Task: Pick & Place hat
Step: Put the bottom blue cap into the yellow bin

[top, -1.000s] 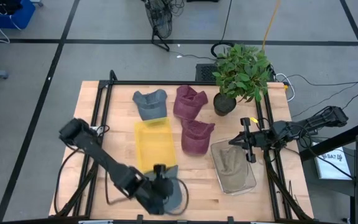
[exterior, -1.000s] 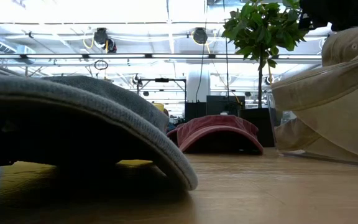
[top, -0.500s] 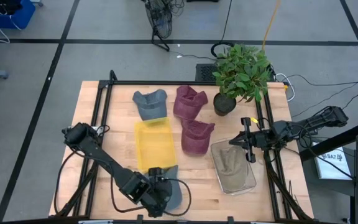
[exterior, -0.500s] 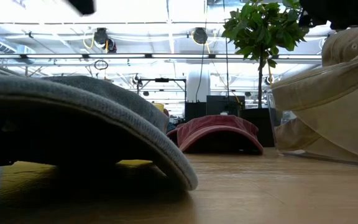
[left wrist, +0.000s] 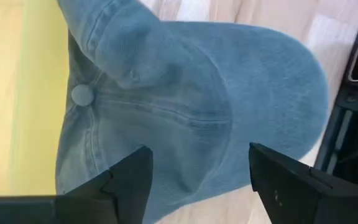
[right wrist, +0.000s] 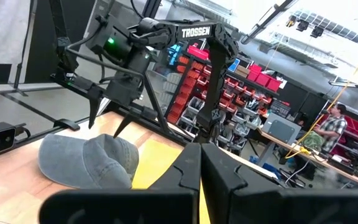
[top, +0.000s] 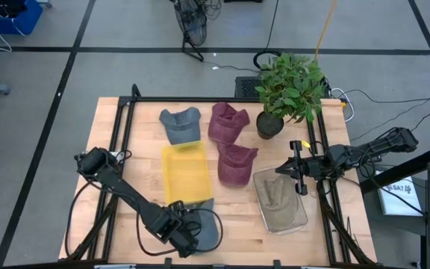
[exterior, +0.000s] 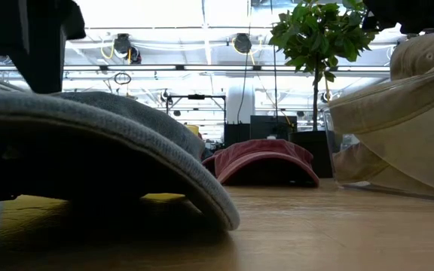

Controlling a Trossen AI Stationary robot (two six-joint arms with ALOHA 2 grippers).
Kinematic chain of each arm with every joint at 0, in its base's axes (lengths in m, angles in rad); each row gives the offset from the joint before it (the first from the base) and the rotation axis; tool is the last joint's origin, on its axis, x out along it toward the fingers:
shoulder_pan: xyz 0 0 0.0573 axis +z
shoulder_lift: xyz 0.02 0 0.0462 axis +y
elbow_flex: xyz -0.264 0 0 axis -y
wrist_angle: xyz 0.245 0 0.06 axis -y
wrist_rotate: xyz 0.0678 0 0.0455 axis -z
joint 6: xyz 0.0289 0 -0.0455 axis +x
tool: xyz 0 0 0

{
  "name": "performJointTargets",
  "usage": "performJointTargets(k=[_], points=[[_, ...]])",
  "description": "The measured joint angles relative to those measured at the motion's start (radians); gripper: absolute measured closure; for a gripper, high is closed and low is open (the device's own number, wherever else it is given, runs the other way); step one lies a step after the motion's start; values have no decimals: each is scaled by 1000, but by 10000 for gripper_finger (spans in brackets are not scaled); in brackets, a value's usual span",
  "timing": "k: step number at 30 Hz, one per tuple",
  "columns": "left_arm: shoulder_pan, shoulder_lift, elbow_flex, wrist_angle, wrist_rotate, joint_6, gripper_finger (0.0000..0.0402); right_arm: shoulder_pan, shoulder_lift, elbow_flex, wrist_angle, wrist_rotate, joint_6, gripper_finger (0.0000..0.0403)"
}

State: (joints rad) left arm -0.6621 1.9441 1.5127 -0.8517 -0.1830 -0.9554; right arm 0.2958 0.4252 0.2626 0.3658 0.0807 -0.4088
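- Your left tool (top: 187, 237) sits at the near edge of the wooden surface (top: 118, 134), directly over a blue-grey denim hat (top: 204, 224).
- The left wrist view shows its two dark fingers (left wrist: 126, 180) spread wide, one over the hat's crown and the other over its brim. They are released, with nothing clamped between them.
- That hat (left wrist: 191, 106) lies on the surface with one edge overlapping the near end of the yellow tray (top: 185, 173). Its top button shows in the left wrist view, next to the yellow.
- In the low view the hat's brim (exterior: 126, 143) fills the left foreground and arches over the wood.
- Your right tool (top: 297, 176) hangs over the right side of the surface, above the far end of a clear bin (top: 295, 221). Its fingers (right wrist: 191, 168) are pressed together and clenched on nothing.
- The clear bin holds a tan hat (top: 277, 196).
- A second blue-grey hat (top: 180, 124) lies at the far side, just beyond the yellow tray.
- Two maroon hats: one far (top: 228, 122), one nearer (top: 234, 164). The nearer one lies between the tray and the clear bin.
- A potted plant (top: 290, 86) stands at the far right corner of the surface.
- In the right wrist view a person (right wrist: 333, 127) is in the room beyond, well away from the surface.
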Motion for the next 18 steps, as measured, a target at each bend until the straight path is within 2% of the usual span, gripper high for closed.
performJointTargets(k=[6, 13, 18], points=[[-1, 0, -35, 74, 1, 18, 138, 0, 0, 0, 0, 0, -4, 403], [3, 0, -137, 178, -4, 31, 161, 0, 0, 0, 1, 0, -18, 403], [13, 0, -156, 227, 7, 56, 183, 0, 0, 0, 0, 0, -19, 403]])
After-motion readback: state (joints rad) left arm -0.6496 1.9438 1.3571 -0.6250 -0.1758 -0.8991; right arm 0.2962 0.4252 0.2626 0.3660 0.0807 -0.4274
